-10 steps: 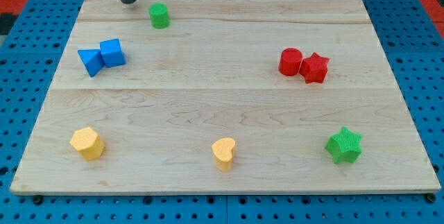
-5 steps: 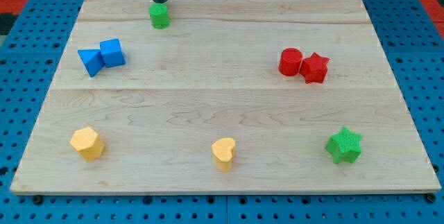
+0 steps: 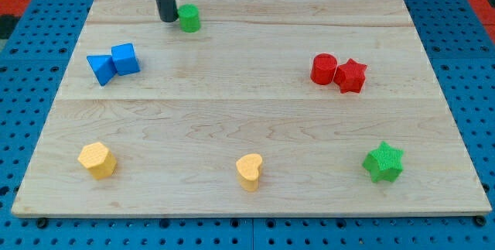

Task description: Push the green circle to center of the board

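Claw there is none on this arm, so nothing opens or closes: only my tip. Nearest the view's bottom sit the yellow block, yellow heart and green star; farther up, the blue pair and red pair. Farthest, near the table's top edge, my tip has swung to the green circle's left, nudging it rightward; centre remains well below.

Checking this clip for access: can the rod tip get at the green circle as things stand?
Probably yes: my tip sits right beside the green circle, on its left in the view, with nothing between them.
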Tool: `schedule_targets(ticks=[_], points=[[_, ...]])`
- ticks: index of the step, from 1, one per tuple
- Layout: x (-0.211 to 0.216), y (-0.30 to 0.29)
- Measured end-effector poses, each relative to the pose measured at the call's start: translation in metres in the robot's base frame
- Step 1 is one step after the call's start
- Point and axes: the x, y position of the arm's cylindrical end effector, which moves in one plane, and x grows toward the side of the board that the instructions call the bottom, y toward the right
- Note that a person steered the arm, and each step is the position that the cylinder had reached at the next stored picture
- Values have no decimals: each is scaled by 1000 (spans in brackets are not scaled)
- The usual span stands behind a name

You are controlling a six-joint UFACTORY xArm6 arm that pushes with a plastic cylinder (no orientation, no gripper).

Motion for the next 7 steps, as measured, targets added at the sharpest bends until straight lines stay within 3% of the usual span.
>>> schedule_targets(ticks=[1,3,5,7], points=[[-19,14],[7,35],[3,94],[3,117]])
